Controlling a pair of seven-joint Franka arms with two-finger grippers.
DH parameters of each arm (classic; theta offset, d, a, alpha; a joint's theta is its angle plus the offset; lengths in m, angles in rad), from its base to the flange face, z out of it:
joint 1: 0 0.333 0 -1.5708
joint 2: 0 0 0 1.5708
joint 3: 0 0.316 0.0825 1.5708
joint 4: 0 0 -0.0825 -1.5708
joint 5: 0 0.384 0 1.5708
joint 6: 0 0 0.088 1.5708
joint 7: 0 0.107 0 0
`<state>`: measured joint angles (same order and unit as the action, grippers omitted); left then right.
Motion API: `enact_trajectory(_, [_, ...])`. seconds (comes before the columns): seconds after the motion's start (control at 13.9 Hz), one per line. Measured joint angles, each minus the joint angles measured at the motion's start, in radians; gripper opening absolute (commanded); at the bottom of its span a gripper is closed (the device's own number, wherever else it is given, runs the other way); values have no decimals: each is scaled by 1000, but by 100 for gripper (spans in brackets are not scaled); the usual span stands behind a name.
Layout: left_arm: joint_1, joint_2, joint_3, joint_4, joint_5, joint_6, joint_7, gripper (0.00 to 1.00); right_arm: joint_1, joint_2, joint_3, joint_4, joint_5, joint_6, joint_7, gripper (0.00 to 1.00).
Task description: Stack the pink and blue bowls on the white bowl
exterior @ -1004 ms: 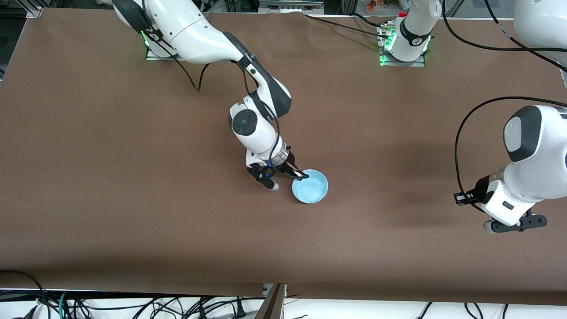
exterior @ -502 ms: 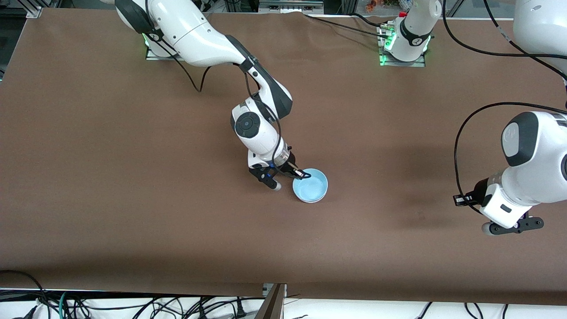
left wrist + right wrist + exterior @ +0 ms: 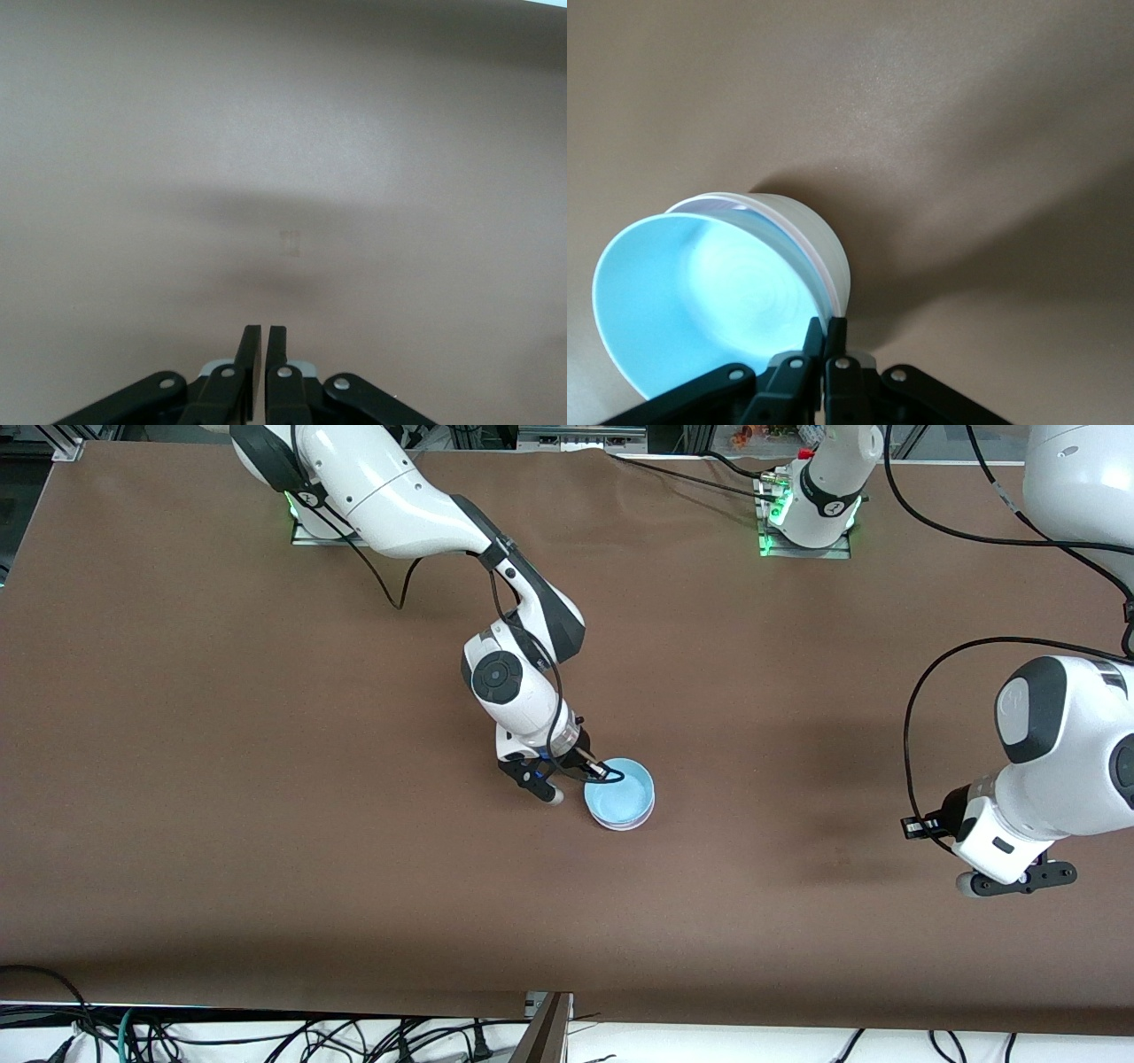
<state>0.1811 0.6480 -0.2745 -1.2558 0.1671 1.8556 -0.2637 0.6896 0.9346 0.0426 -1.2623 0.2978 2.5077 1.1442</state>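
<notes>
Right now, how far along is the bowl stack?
Nearly done. The pink bowl already sits in the white bowl; only its rim shows. In hand: the right gripper is shut on the rim of the blue bowl, which is tilted into the stack. Left: let it settle level and release. The left gripper waits shut over bare table at its own end.

Three bowls are counted, nested in one stack: one blue bowl (image 3: 620, 794), one pink bowl (image 3: 819, 266) and one white bowl (image 3: 802, 221). Two grippers are seen.
</notes>
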Motion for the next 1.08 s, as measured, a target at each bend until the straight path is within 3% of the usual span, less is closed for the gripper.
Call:
enact_trajectory(0.36, [0,5,0,-1,0,6,13,9,4,0,0,0,0,-7,-12,0])
enact_trajectory(0.5, [0,5,0,-1,0,7,23,13,4,0,0,0,0,-7,-12,15])
enact_trajectory(0.57, [0,5,0,-1,0,7,27,14,4,0,0,0,0,-7,-12,49])
enact_trajectory(0.65, [0,5,0,-1,0,7,30,15,4,0,0,0,0,-7,-12,99])
enact_trajectory(0.86, [0,5,0,-1,0,7,33,25,5,1,0,0,0,-7,-13,100])
enact_trajectory(1.08, [0,5,0,-1,0,7,34,42,5,1,0,6,0,-7,-13,100])
